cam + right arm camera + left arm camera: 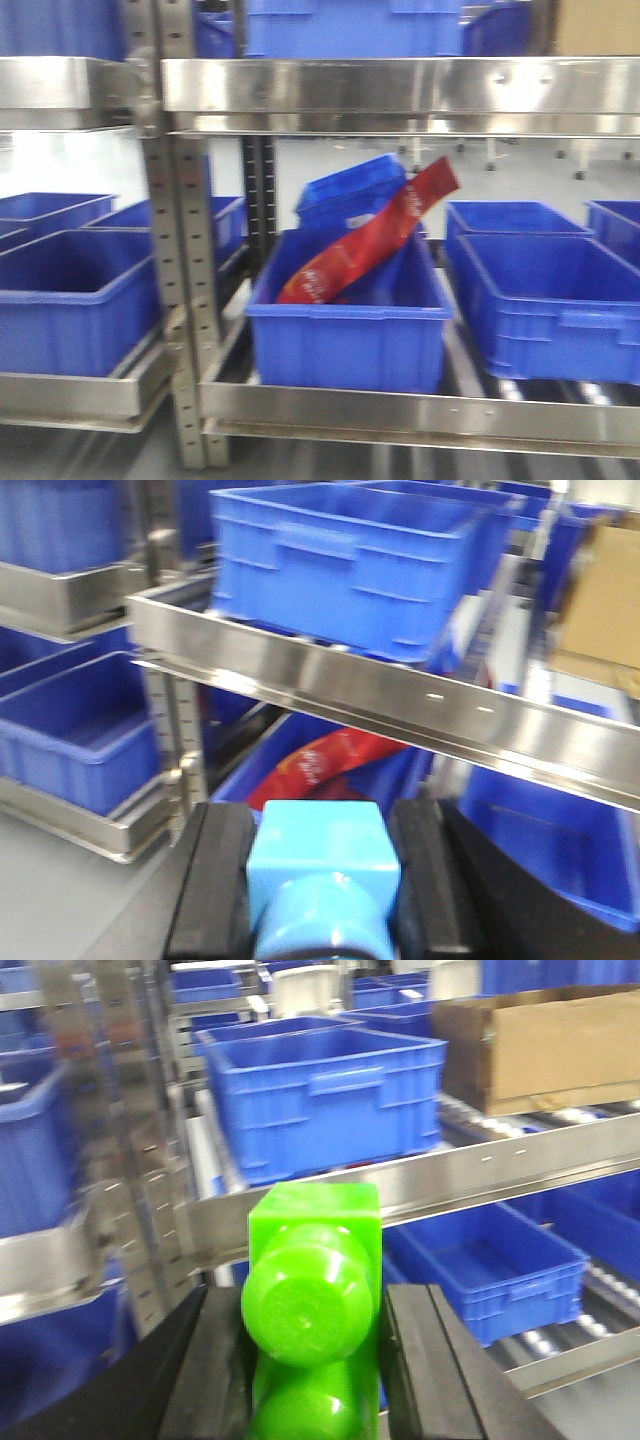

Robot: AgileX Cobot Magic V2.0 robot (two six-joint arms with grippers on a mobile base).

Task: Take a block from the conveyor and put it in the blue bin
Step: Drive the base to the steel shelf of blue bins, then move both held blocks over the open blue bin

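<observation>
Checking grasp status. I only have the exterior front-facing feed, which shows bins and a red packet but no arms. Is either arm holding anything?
Observer: Yes, the left gripper is shut on a green block.
Operator: And the right one?
Observer: The right gripper has a light blue block clamped between its fingers.
Operator: What does the right wrist camera face?
Observer: It shows the red packet in the blue bin, seen below a steel shelf rail.
</observation>
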